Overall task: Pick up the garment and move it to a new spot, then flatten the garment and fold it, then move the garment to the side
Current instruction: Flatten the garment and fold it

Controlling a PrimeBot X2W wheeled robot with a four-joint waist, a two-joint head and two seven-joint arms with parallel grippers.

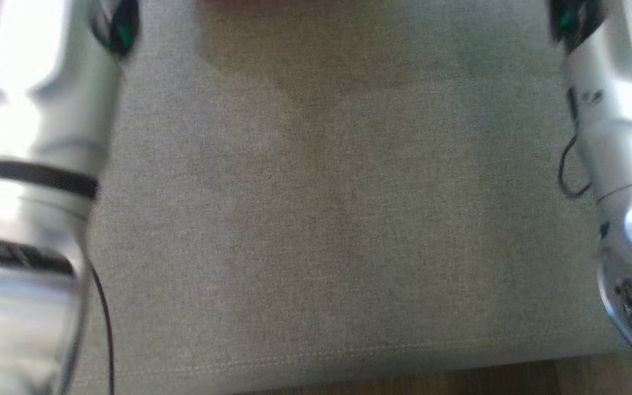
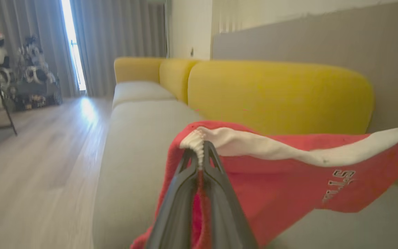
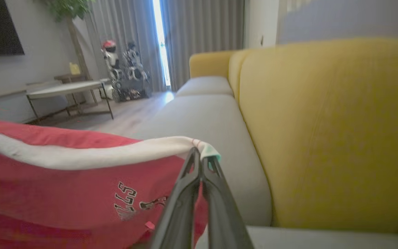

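The garment (image 2: pixel 282 186) is red with a white band along its top edge and dark lettering on the front. It hangs stretched between my two grippers above the grey sofa seat (image 2: pixel 133 145). My left gripper (image 2: pixel 200 154) is shut on one bunched end of the white band. My right gripper (image 3: pixel 201 157) is shut on the other end, where the garment (image 3: pixel 64 186) drapes to the left. In the head view, both pale forearms (image 1: pixel 25 181) frame the grey seat (image 1: pixel 321 219); a sliver of red shows at the top edge.
Yellow back cushions (image 2: pixel 278 97) run along the sofa behind the garment. Wooden floor (image 2: pixel 29 166) lies beside the seat. A low table (image 3: pixel 67 90), a plant and a dark screen stand across the room near grey curtains (image 3: pixel 199 38).
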